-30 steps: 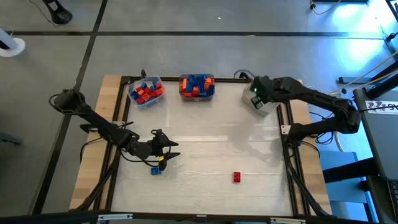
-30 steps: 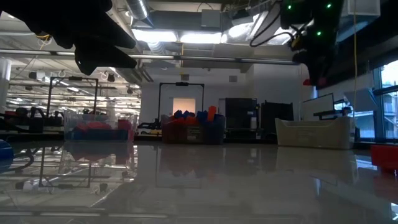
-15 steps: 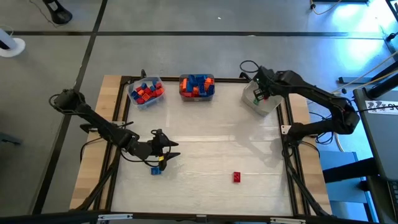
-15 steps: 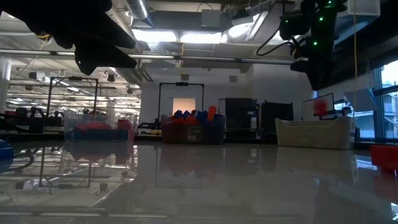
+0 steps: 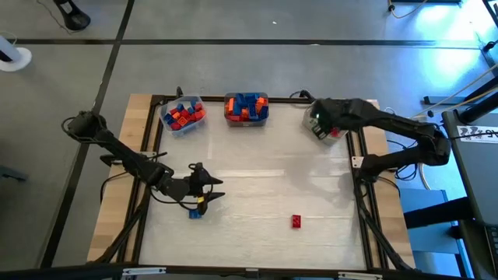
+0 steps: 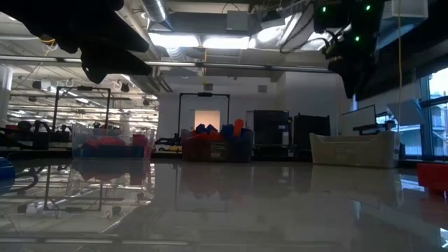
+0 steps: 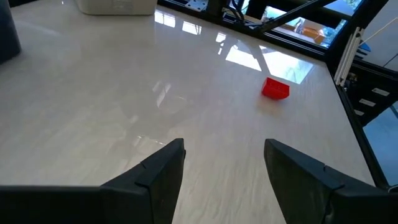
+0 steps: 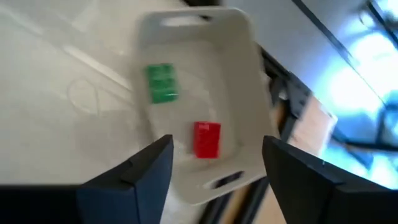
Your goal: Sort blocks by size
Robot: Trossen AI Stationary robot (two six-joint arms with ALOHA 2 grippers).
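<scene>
My right gripper (image 8: pixel 217 149) hovers open above the white bin (image 8: pixel 245 46), where a green block (image 8: pixel 160 83) and a red block (image 8: pixel 206 139) lie flat on the floor. In the high view this gripper (image 5: pixel 317 123) is at the table's far right. My left gripper (image 7: pixel 224 149) stands open and empty above the table's near left (image 5: pixel 221 187). A lone red block (image 7: pixel 275 88) lies on the table to the right of it (image 5: pixel 296 222). A blue block (image 5: pixel 194 212) lies on the table just near of the left gripper.
Two clear bins stand along the far edge: one with red and blue blocks (image 5: pixel 183 115), one with blue and orange blocks (image 5: pixel 247 109). A black frame rail (image 5: pixel 359 155) borders the table's right side beside the white bin (image 5: pixel 333 134).
A red block that hung under my right gripper has fallen away from it, showing lower in the low view half a second ago, and now lies in the white bin. My right gripper has let it go and stays above the bin.
</scene>
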